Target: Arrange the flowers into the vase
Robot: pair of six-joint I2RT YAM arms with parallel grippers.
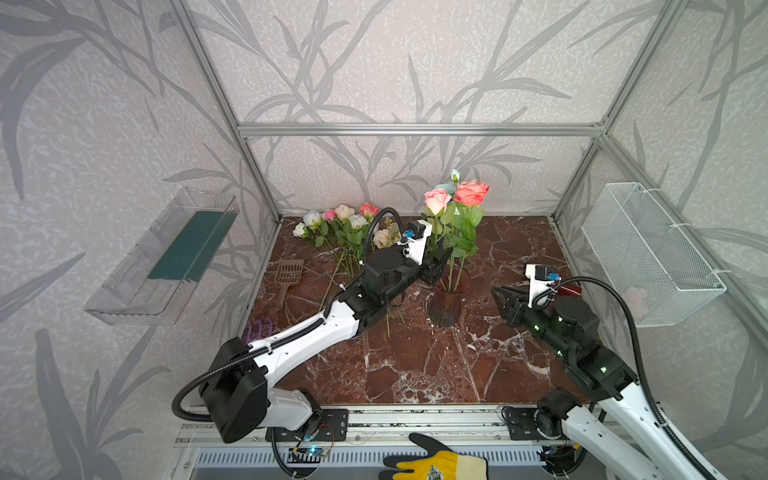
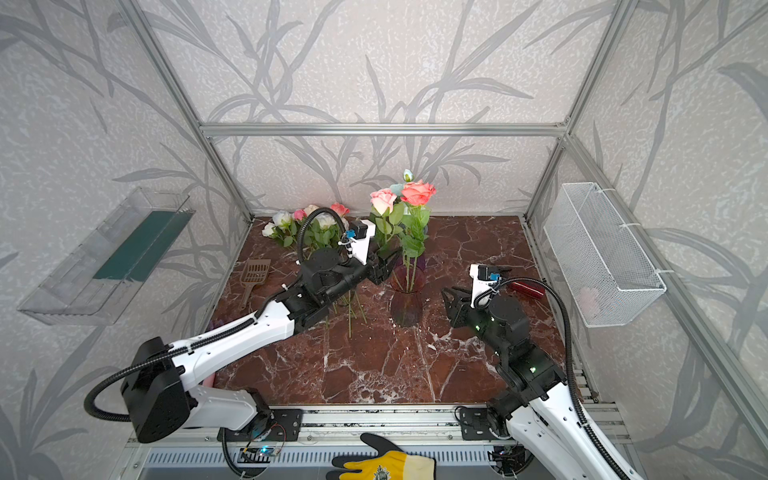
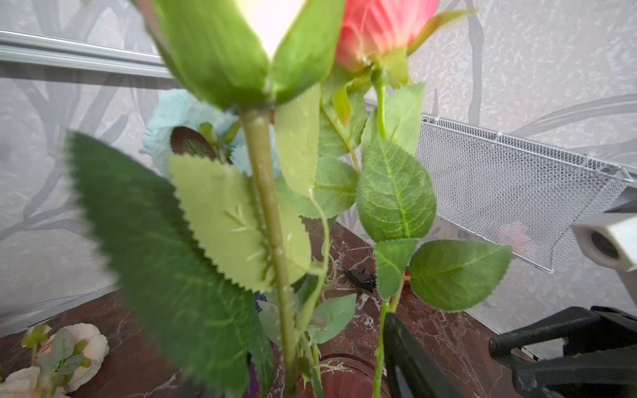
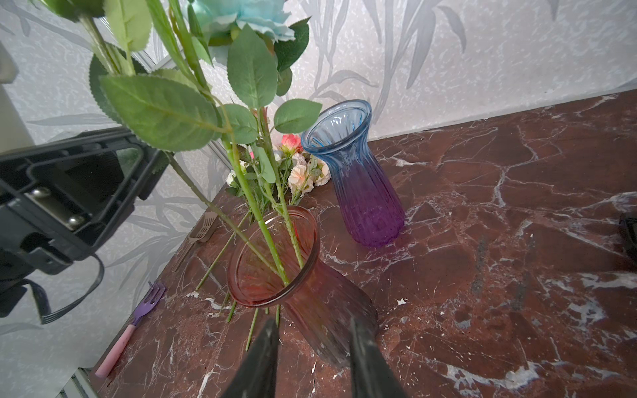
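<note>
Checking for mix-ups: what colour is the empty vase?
The empty vase fades blue to purple; right wrist view.

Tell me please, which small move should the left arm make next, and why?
Probably draw the left gripper back from the red vase: its jaws stand open, the pink rose stands in the vase, and more flowers lie on the table.

Near centre of desk (image 1: pixel 415 365): vase (image 1: pixel 446 305), upright. In vase: three flowers (image 1: pixel 455 203), stems through mouth, heads above. Behind vase, apart from it: second vase (image 4: pixel 358 193), upright. Back left of desk: loose flowers (image 1: pixel 343 228), lying, heads toward back wall, stems pointing forward, left of vase. Left of loose stems: scoop (image 1: pixel 288 276), flat on desk. At left edge, before scoop: fork (image 4: pixel 144 306). On right wall: mesh basket (image 1: pixel 648 257). On left wall: tray (image 1: pixel 166 257). Before front rail: glove (image 1: pixel 436 461).
</note>
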